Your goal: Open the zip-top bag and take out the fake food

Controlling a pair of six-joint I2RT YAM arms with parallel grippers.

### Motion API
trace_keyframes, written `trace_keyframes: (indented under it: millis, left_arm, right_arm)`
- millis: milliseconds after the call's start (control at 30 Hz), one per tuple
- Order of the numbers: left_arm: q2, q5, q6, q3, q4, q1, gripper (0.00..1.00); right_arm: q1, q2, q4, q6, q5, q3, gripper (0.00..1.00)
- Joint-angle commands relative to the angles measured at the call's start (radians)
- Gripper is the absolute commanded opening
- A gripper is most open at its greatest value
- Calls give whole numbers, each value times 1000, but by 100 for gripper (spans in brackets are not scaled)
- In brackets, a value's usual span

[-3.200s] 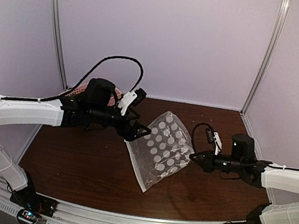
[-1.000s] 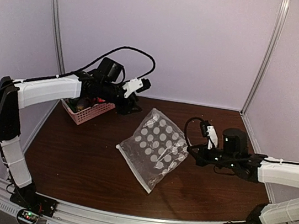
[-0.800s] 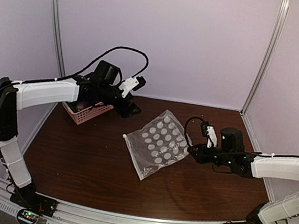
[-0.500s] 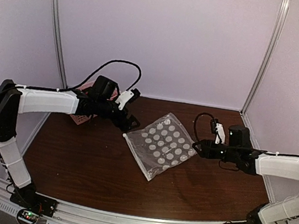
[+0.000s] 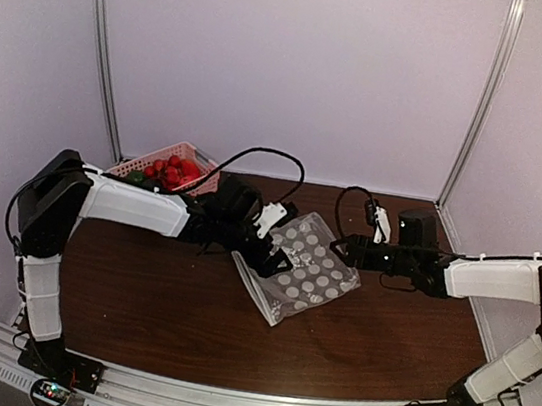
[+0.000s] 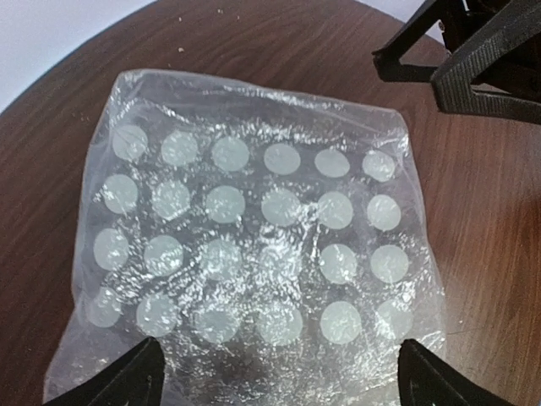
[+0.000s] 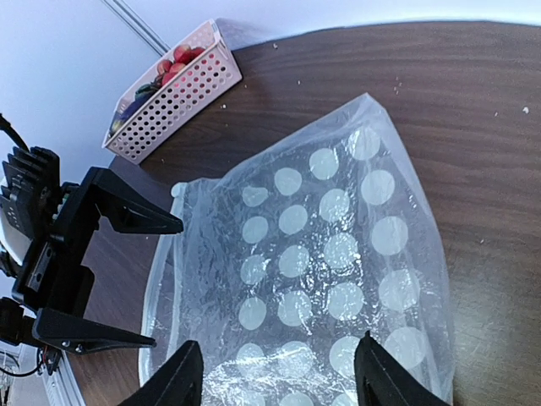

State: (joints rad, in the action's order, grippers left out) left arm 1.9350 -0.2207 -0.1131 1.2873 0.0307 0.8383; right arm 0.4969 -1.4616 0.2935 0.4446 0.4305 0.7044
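Note:
The zip-top bag (image 5: 306, 274) lies flat on the brown table, clear with white dots, and looks empty. My left gripper (image 5: 282, 257) is open wide at its left edge, the fingertips (image 6: 148, 364) hovering over the bag (image 6: 254, 245) without pinching it. My right gripper (image 5: 338, 248) is open at the bag's far right end, hovering over the plastic (image 7: 321, 271). The fake food (image 5: 170, 169), red and dark pieces, sits in the pink basket (image 5: 198, 149) at the back left. The right wrist view shows the left gripper (image 7: 156, 283) beside the bag's white zip strip (image 7: 161, 279).
The pink lattice basket (image 7: 173, 89) stands against the back wall behind the left arm. White walls and metal posts close in the table on three sides. Cables loop over both wrists.
The right gripper opened and let go of the bag, which dropped flat onto the table. The left arm swung from the basket over to the bag's left edge, jaws still wide open.

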Motion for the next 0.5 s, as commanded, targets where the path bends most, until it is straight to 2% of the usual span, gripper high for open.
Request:
trace_keyframes:
  millis: [0,233,467]
  left_arm:
    - [35,10,-34,-15,-60,-7,98]
    - [58,46,-21,-99,-37,-7,98]
    - [88,105,-17,-141,-2,-12,98]
  right_arm:
    - [15,-106,87,43,63,14,61]
    - [4,-222,143,57,55,-35,60]
    - [-16,-223,144,54,40,-111,60]
